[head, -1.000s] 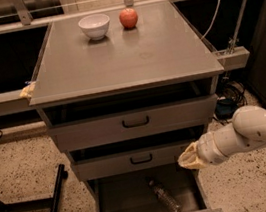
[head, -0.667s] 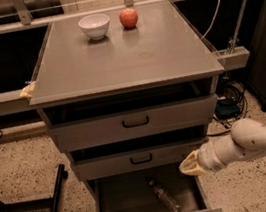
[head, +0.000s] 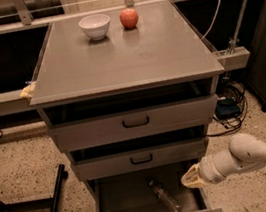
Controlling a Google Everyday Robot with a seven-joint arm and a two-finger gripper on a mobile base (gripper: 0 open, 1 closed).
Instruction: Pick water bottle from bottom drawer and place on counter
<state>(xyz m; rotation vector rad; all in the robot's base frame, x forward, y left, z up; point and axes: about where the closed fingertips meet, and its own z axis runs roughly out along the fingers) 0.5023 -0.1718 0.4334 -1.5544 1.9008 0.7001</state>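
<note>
The bottom drawer (head: 123,201) stands pulled open, with a bare grey interior. The water bottle (head: 164,196) lies on its side inside it, right of the middle, cap toward the back. My gripper (head: 190,178) hangs at the end of the white arm over the drawer's right edge, a little right of and above the bottle, not touching it. The grey counter (head: 124,53) tops the cabinet above.
A white bowl (head: 95,26) and a red apple (head: 129,18) sit at the back of the counter. The two upper drawers (head: 136,122) are slightly open. A black stand leg (head: 56,204) lies on the floor to the left. Cables (head: 229,107) lie to the right.
My gripper and arm have moved down and slightly toward the open bottom drawer. The bottle has not moved.
</note>
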